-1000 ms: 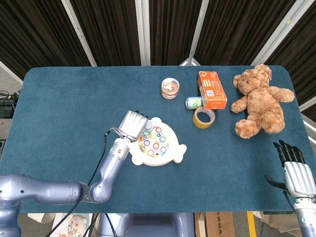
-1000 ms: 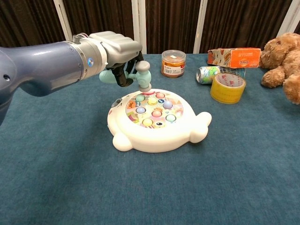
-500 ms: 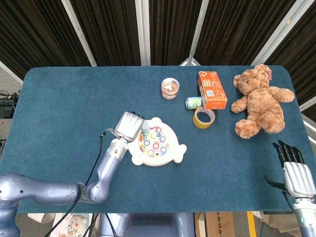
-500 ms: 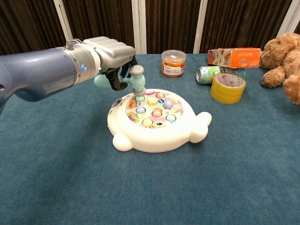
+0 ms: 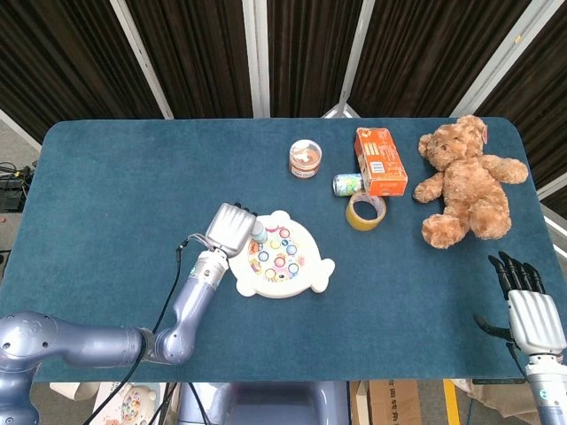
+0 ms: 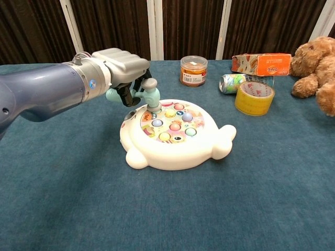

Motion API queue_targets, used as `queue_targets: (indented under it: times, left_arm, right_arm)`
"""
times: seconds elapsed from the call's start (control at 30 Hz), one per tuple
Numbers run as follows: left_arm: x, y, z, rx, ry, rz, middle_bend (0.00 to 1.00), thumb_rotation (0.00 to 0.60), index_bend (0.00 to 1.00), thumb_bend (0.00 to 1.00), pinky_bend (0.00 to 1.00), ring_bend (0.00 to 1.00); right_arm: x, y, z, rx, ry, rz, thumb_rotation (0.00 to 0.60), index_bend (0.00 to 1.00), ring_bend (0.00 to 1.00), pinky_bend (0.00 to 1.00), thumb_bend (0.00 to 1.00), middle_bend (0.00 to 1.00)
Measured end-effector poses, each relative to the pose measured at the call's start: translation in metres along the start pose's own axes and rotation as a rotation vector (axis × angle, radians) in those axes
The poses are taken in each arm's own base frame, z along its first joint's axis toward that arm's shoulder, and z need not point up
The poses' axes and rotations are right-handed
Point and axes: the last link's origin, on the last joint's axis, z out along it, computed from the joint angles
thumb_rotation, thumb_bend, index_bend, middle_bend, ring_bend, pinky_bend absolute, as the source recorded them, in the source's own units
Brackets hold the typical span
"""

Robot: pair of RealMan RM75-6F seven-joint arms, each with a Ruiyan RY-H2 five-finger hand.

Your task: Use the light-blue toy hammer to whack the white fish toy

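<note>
Chest view: left hand (image 6: 123,61) grasping the light-blue toy hammer (image 6: 140,95) has dropped since 1 s ago, head now touching the white fish toy (image 6: 175,135) at its 10 o'clock rim, so a strike is landing; right hand (image 5: 534,316) idle, fingers apart.

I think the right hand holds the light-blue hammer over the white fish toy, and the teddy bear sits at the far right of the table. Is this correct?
Not quite: the left hand holds the light-blue hammer over the white fish toy, as the chest view shows. The right hand holds nothing at the table's near right edge. The teddy bear does sit far right.
</note>
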Motion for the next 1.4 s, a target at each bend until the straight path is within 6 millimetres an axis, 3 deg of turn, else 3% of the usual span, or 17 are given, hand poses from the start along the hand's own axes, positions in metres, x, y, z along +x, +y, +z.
queue_targets:
  times: [0.4,0.77,1.4]
  left_arm:
    - [0.025,0.009,-0.001,-0.025,0.053,-0.058,0.50,0.600,0.65,0.63,0.54,0.38]
    - [0.018,0.024,-0.001,-0.049,0.031,-0.044,0.50,0.600,0.65,0.63,0.54,0.38]
    - [0.009,0.025,0.002,-0.028,-0.015,0.005,0.50,0.600,0.65,0.63,0.54,0.38]
  right_arm:
    - [0.000,0.000,0.000,-0.002,-0.008,0.005,0.600,0.00,0.00,0.00,0.23,0.00]
    - [0.000,0.000,0.001,-0.004,-0.010,0.013,0.600,0.00,0.00,0.00,0.23,0.00]
    - [0.000,0.000,0.001,-0.007,-0.012,0.022,0.600,0.00,0.00,0.00,0.23,0.00]
